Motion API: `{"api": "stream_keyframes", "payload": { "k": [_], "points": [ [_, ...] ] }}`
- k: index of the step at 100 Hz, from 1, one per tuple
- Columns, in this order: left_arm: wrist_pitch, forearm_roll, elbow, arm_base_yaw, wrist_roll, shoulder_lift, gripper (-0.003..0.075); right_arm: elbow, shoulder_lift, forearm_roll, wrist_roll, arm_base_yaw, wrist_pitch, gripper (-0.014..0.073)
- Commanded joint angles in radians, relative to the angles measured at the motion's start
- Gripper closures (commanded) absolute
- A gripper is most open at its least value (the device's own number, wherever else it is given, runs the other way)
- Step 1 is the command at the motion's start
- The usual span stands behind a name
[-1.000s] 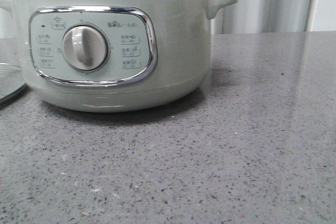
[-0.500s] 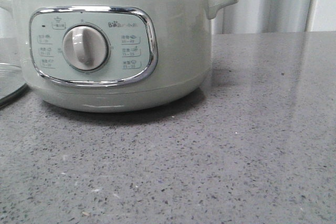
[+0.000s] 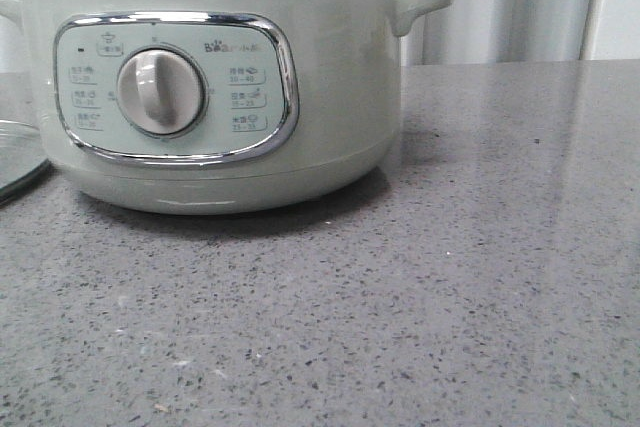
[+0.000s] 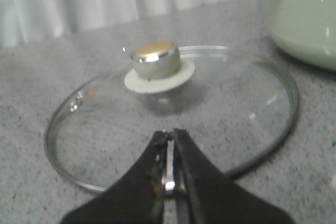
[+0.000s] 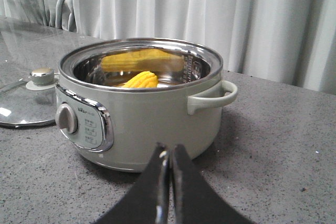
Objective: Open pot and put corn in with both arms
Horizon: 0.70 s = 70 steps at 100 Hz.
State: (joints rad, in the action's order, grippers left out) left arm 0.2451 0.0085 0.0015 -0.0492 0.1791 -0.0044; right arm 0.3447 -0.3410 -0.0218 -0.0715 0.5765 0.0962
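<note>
While the pot [image 3: 215,87] is filling the upper left of the front frame, it is being seen standing uncovered on the speckled grey desk [image 3: 450,277], its steel rim bare and its dial [image 3: 160,92] facing the camera. In the right wrist frame the pot [image 5: 139,106] is sitting at centre, and the corn [image 5: 140,80] is being shown lying inside it, a yellow end showing just above the near rim, with a yellow reflection being thrown on the far inner wall. The glass lid [image 5: 23,100] is lying flat on the desk at the left edge of that frame, just beside the pot and apart from it; its edge [image 3: 20,162] is also being caught at the far left of the front frame. In the left wrist frame the lid [image 4: 173,114] is spreading across the middle, its knob [image 4: 155,59] upright, with the pot's wall in the upper right corner. The left hand [image 4: 170,148] is being held clenched and empty at the bottom centre, over the lid's near rim. The right hand [image 5: 169,163] is likewise being held clenched on nothing, low at centre, in front of the pot.
</note>
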Motion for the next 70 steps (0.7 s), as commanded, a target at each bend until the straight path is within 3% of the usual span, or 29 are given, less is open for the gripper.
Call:
{"api": "stream_keyframes", "payload": {
  "k": [1,70],
  "points": [
    [0.050,-0.009,0.007,0.005,0.005,-0.033,0.0741,0.026,-0.005,-0.012,-0.012,-0.003,-0.076,0.0667],
    [0.040,-0.009,0.007,0.003,0.010,-0.033,0.0741,0.026,-0.005,-0.012,-0.012,-0.003,-0.076,0.0667]
  ]
}}
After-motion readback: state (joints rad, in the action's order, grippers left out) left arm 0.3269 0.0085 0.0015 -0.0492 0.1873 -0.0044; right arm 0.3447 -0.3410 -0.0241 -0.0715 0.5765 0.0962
